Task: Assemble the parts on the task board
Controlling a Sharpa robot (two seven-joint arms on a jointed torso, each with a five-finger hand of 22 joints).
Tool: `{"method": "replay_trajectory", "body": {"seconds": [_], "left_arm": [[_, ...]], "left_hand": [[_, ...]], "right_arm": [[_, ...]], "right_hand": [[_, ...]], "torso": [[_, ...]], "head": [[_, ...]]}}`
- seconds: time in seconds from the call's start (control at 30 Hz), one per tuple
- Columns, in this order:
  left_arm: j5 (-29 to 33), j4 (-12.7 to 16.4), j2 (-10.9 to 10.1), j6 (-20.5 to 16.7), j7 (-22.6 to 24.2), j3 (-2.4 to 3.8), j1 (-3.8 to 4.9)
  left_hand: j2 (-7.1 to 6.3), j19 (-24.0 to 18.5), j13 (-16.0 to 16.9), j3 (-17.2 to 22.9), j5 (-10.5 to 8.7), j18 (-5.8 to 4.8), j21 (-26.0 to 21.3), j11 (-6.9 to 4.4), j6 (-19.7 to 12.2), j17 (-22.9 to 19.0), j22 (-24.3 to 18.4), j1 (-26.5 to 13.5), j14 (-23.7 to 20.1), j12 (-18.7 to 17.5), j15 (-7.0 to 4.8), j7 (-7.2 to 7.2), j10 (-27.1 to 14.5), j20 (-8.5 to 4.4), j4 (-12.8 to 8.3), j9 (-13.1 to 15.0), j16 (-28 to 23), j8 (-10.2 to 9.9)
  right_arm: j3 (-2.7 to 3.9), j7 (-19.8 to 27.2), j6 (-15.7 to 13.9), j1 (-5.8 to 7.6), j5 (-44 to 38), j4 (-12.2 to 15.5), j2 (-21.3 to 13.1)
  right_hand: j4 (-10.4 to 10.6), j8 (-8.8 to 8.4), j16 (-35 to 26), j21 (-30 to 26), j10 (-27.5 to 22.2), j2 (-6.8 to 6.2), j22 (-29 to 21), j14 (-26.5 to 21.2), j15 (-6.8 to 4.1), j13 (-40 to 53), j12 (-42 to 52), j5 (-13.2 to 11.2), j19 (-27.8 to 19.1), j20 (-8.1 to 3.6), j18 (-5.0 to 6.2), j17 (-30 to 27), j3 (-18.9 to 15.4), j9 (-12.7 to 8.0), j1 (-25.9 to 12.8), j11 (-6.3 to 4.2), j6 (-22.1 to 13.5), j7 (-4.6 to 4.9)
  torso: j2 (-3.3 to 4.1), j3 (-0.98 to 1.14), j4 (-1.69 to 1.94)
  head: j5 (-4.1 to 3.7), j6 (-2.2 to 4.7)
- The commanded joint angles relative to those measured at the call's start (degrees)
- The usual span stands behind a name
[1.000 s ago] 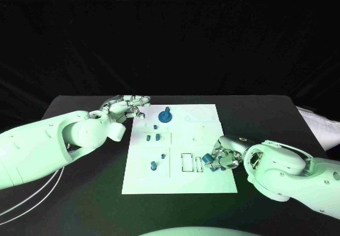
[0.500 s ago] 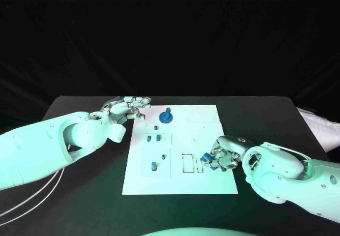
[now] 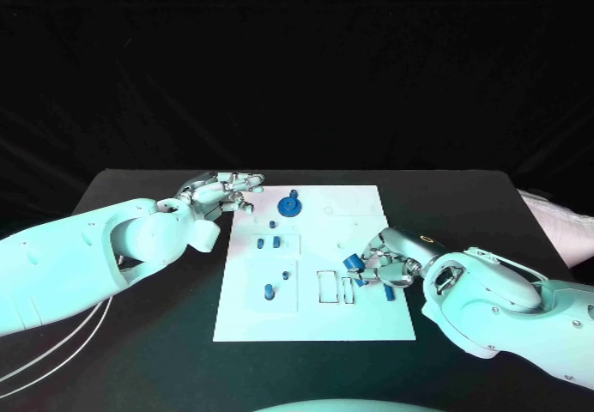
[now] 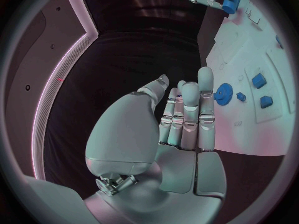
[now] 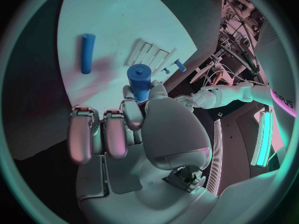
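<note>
The white task board [image 3: 316,319] lies mid-table. My right hand [image 3: 386,262] hovers over its right edge and pinches a short blue cylinder [image 3: 355,260], which stands upright at the fingertips in the right wrist view [image 5: 140,79]. A blue rod [image 3: 389,292] lies flat on the board just beside that hand [image 5: 87,53]. My left hand [image 3: 226,189] hovers by the board's far left corner, fingers straight and holding nothing [image 4: 186,115]. A blue gear [image 3: 290,204] stands on the board close to it [image 4: 223,92].
Small blue pieces sit in the board's left half [image 3: 269,243], and a longer one [image 3: 270,292] lies nearer me. Empty rectangular slots [image 3: 334,286] are cut just left of the right hand. Black table [image 3: 136,343] surrounds the board.
My right hand has risen and shifted toward the far side with the blue cylinder, uncovering a blue rod lying on the board. The left hand's fingers have stayed still.
</note>
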Motion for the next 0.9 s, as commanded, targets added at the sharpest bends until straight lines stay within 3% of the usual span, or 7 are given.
{"method": "replay_trajectory", "body": {"seconds": [0.03, 0.2, 0.63, 0.77, 0.9], "left_arm": [[-0.1, 0.1, 0.1, 1.3, 0.2, 0.03, -0.07], [-0.1, 0.1, 0.1, 1.3, 0.2, 0.03, -0.12], [-0.1, 0.3, -0.1, 1.5, 0.1, 0.03, -0.14], [-0.1, 0.3, -0.1, 1.6, 0.0, 0.03, -0.14], [-0.1, 0.3, -0.1, 1.8, 0.0, 0.03, -0.14]], "left_hand": [[0.11, 0.2, 0.1, -0.4, 0.26, 0.67, -0.3, 0.11, -0.3, -0.1, -0.1, 0.2, -0.2, 0.2, -0.06, 0.01, -0.3, 0.18, 0.0, 0.0, 0.1, 0.4], [0.11, 0.2, 0.1, -0.4, 0.26, 0.67, -0.3, 0.11, -0.3, -0.1, -0.1, 0.2, -0.2, 0.2, -0.06, 0.01, -0.3, 0.18, 0.0, 0.0, 0.1, 0.4], [0.12, 0.2, 0.1, -0.4, 0.26, 0.68, -0.3, 0.11, -0.4, 0.2, -0.1, 0.3, -0.1, 0.3, -0.07, 0.01, -0.4, 0.18, 0.0, 0.0, 0.3, 0.4], [0.12, 0.2, 0.1, -0.4, 0.26, 0.68, -0.3, 0.11, -0.4, 0.2, -0.1, 0.3, -0.1, 0.3, -0.07, 0.01, -0.4, 0.18, 0.0, 0.0, 0.3, 0.4], [0.11, 0.3, 0.1, -0.4, 0.26, 0.68, -0.3, 0.12, -0.4, 0.3, -0.1, 0.3, -0.1, 0.3, -0.07, 0.02, -0.4, 0.18, 0.0, 0.0, 0.4, 0.4]], "right_arm": [[0.0, 0.8, 2.0, 0.03, 4.1, -0.2, 0.9], [0.0, 0.3, 4.5, -0.05, 5.1, -0.8, 2.8], [-0.01, -1.5, 9.1, -0.42, 3.7, -2.2, 5.5], [-0.01, -1.7, 9.2, -0.48, 2.2, -2.3, 5.8], [-0.01, -1.7, 8.8, -0.51, 1.1, -2.4, 6.0]], "right_hand": [[0.1, -0.01, -0.2, 0.0, 1.0, -0.3, 0.0, 3.8, -0.4, -0.2, -0.5, 0.1, -0.1, -0.23, -0.97, 5.3, -0.5, 1.3, -1.6, -1.19, 0.9, -0.56], [0.1, 0.26, -0.3, 0.0, 1.0, 0.56, 0.0, 3.8, -0.51, -0.3, -1.0, -0.8, -0.1, -0.29, -0.96, 5.3, -1.1, 1.7, -2.8, -1.35, 1.3, -0.79], [0.0, 1.37, -0.5, -0.1, 1.0, 2.23, -0.1, 3.8, -1.01, -0.6, -2.2, -2.9, -0.2, -0.72, -0.93, 5.1, -2.1, 3.1, -4.5, -1.98, 2.9, -1.58], [0.1, 1.63, -0.8, -0.2, 1.1, 2.61, -0.2, 3.7, -1.15, -0.5, -2.5, -4.0, -0.3, -0.85, -0.9, 4.9, -2.6, 3.6, -5.1, -2.12, 3.2, -1.74], [-0.3, 1.85, -1.1, -0.4, 1.2, 2.88, -0.5, 3.7, -1.26, -0.5, -3.0, -10.8, -0.4, -0.96, -0.87, 4.6, -4.8, 4.2, -8.6, -2.03, 3.1, -1.89]], "torso": [[0.07, -0.01, 0.15], [0.05, -0.14, 0.14], [0.1, -0.05, 0.13], [0.08, -0.04, 0.11], [0.07, -0.05, 0.12]], "head": [[0.12, -0.02], [0.19, -0.08], [0.58, -0.51], [0.61, -0.59], [0.63, -0.61]]}}
